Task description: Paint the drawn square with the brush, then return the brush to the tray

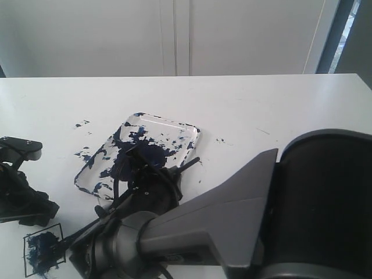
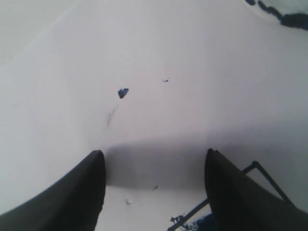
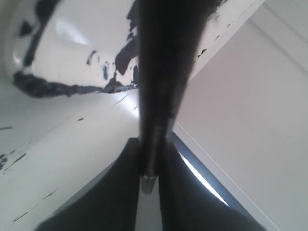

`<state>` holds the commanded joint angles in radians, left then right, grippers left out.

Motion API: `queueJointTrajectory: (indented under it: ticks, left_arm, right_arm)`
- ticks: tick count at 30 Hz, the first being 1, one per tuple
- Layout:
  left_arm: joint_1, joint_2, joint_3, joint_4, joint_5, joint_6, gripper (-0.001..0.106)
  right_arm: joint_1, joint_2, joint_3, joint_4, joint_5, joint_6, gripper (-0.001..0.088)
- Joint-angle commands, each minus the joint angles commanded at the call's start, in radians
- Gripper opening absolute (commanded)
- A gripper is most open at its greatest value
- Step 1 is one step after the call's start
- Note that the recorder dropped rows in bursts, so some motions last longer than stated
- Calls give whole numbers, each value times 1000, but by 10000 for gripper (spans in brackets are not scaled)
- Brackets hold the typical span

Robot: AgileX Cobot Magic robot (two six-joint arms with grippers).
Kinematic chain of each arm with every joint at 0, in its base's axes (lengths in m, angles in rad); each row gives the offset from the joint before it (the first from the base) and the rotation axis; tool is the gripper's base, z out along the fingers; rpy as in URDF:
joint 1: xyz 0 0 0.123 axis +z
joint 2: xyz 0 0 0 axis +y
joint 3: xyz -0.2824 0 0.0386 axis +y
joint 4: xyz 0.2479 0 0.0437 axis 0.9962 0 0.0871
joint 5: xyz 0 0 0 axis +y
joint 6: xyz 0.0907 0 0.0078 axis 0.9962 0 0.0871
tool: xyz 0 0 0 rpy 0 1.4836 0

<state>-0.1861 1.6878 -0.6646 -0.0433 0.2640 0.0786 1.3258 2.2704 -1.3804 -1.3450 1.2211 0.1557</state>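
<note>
Exterior view: set high and off the arms, tilted down across the bench (image 1: 261,104) toward a white wall (image 1: 232,35). The right arm (image 1: 244,215) sits very near the lens and fills the lower right.
Left wrist view: behind the left end effector (image 2: 154,153), looking out between its spread fingers, low over the bench.
Right wrist view: behind the right end effector (image 3: 149,163), very close, sighting along the brush (image 3: 159,72) clamped there; blurred.
Shared, all three: tray (image 1: 168,121), ahead of both end effectors.
Shared, exterior + left wrist: drawn square (image 1: 43,253); its corner shows just beside one left finger.

The white table (image 1: 261,104) carries the paint-smeared clear tray (image 1: 168,122), loose blue splatters (image 1: 81,124) beside it, and the daubed drawn square (image 1: 43,249) at the exterior view's lower left
</note>
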Motion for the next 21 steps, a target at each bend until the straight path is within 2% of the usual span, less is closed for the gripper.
queueJointTrajectory:
  ticks: [6,12,21]
  left_arm:
    - [0,0,0,0,0,0,640]
    - [0,0,0,0,0,0,640]
    - [0,0,0,0,2,0,640]
  right_arm:
    - [-2,5,-50,-8,0,4,0]
    - [-5,6,-54,13,0,-48,0]
    - [-53,6,-54,13,0,-48,0]
